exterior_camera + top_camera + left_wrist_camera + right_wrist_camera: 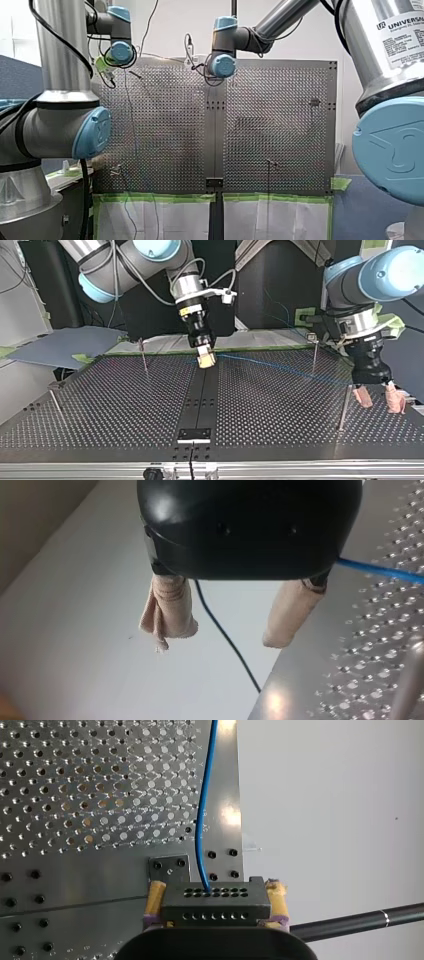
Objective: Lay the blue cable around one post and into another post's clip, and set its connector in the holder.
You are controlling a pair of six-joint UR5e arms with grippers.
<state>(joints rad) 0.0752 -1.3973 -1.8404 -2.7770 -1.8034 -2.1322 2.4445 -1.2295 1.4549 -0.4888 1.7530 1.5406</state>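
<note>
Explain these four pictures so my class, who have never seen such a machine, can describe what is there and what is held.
These are two robot arms at a perforated metal table. The front view looks from behind the arms; the top view faces them across the table, so sides swap; each wrist view rides on an arm. Thin upright posts stand on the table. My right gripper has its yellow-padded fingers shut on a black connector, from which the blue cable runs off. My left gripper hangs open and empty, its beige fingers apart.
</note>
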